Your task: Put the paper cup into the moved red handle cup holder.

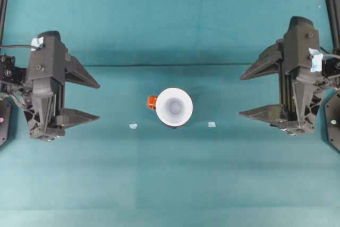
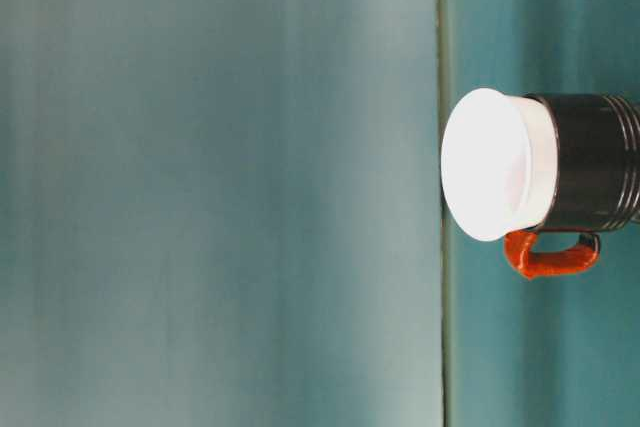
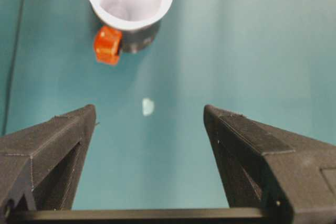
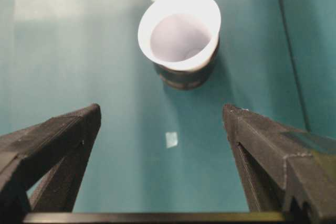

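Overhead view shows one paper cup (image 1: pixel 174 107) sitting inside one red handle cup holder (image 1: pixel 152 102) mid-table, so the job looks done, and the left gripper (image 1: pixel 90 100) and right gripper (image 1: pixel 249 94) wait far off, both wide open and empty. Table-level view shows the cup's rim poking out above the black holder. Wrist views show two small pale scraps (image 3: pixel 148 106) (image 4: pixel 171 139) on the table (image 1: pixel 170 184).

Two small pale tape bits (image 1: pixel 133 126) (image 1: pixel 212 125) lie well apart on the teal table (image 1: pixel 170 184).
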### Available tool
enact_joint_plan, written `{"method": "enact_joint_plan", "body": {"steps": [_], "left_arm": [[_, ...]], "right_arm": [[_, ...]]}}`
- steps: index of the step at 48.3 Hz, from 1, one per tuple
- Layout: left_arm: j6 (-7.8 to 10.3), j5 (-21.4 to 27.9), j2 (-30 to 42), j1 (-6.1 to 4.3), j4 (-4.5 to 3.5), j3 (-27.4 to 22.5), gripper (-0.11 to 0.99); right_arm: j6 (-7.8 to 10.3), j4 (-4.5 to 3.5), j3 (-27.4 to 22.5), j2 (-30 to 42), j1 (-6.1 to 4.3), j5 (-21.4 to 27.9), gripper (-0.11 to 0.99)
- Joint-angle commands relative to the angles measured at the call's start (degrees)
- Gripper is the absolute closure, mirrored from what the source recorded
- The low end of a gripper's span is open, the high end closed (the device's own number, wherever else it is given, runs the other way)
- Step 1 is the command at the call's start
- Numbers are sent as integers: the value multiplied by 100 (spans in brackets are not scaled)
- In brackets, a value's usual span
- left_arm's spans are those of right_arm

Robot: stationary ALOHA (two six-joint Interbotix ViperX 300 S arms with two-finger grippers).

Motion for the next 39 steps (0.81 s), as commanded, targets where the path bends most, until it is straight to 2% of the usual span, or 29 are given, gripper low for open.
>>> {"method": "enact_joint_plan", "body": {"steps": [1,32,35,39], "left_arm": [[-9,-44,-44,9,18,-44,-1],[-9,-44,-35,9,18,62,-1],[-35,-44,-26,0,18,62,-1],[-158,-35,-18,0,18,70,-1]], "right_arm": [[0,0,-35,-44,18,-62,-1],[9,0,123,-44,18,-62,-1],[9,0,132,-44,18,-62,-1],[0,0,158,-44,18,-62,-1]]}}
